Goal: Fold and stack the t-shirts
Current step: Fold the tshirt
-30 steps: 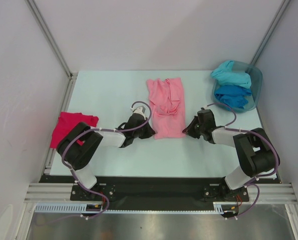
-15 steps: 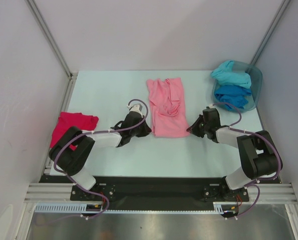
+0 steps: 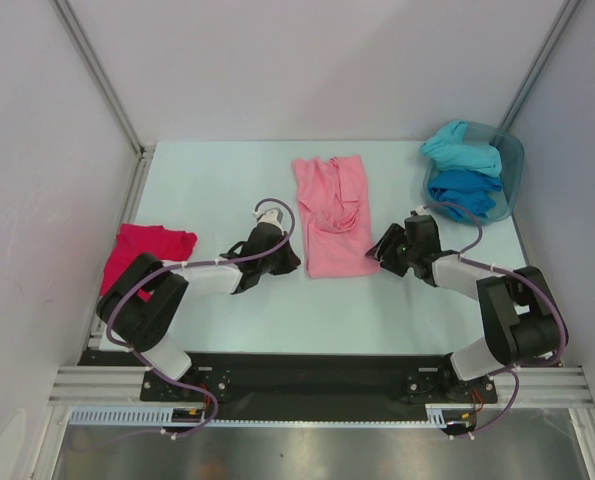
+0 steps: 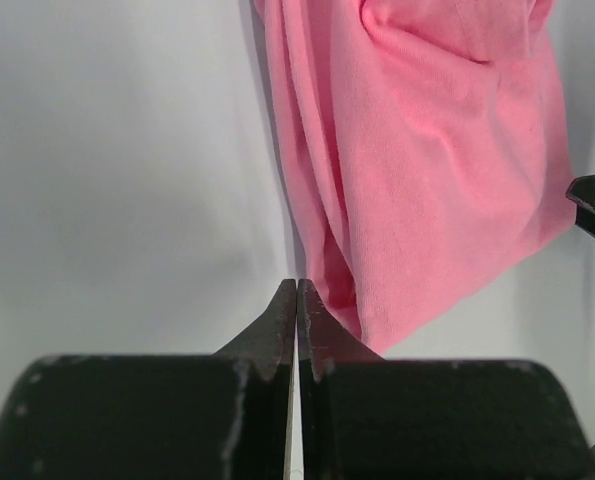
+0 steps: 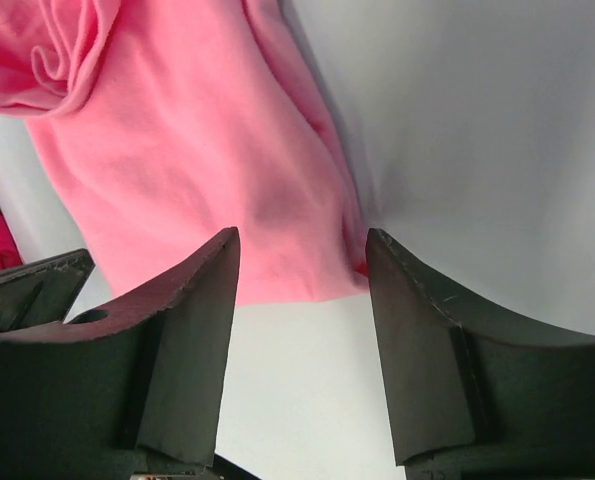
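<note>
The pink shirt [image 3: 332,215] lay loosely folded in the middle of the table [image 3: 217,180], hem toward the arms. The left claw [image 4: 296,292] was pressed shut and empty, just beside the hem's left corner. The right claw [image 5: 302,240] stood open at the right corner, gripping nothing. A crimson shirt [image 3: 142,252] lay at the table's left edge. A turquoise shirt [image 3: 464,148] and a blue shirt [image 3: 465,190] filled the tub [image 3: 515,165] at far right.

I see a pale tabletop [image 3: 207,180] beneath my left gripper [image 4: 296,290], plain white walls [image 3: 327,60] beyond it (aluminium posts [image 3: 98,75] at the corners), evenly lit.
</note>
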Robot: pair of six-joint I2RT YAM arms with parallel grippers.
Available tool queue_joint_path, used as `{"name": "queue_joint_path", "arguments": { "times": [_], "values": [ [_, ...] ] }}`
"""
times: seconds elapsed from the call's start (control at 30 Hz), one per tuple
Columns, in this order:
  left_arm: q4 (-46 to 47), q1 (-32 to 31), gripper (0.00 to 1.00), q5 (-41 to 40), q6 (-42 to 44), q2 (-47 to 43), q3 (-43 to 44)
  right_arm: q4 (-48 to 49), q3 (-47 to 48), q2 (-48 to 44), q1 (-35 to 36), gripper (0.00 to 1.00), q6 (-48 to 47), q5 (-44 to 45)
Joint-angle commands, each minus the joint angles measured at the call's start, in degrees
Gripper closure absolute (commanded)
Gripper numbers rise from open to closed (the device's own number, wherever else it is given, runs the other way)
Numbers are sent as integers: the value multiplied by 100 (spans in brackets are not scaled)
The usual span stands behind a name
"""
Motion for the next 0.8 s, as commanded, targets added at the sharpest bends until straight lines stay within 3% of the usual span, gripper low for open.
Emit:
{"name": "queue_joint_path", "arguments": {
  "times": [0.0, 0.07, 0.3, 0.53, 0.77],
  "values": [
    [299, 19, 99, 79, 20, -284, 8, -145, 216, -287, 31, 42, -83, 5],
    [579, 10, 98, 280, -103, -284, -150, -146, 137, -348, 23, 41, -57, -12],
    [1582, -69, 75, 747, -534, -20, -589, -32, -267, -524, 5, 42, -39, 5],
    [1751, -86, 75, 756, -570, -20, -731, 74, -92, -463, -4, 46, -39, -38],
    [1592, -148, 77, 677, -499, -134, -704, -251, 1208, 195, 189, 46, 13, -47]
  ]
}}
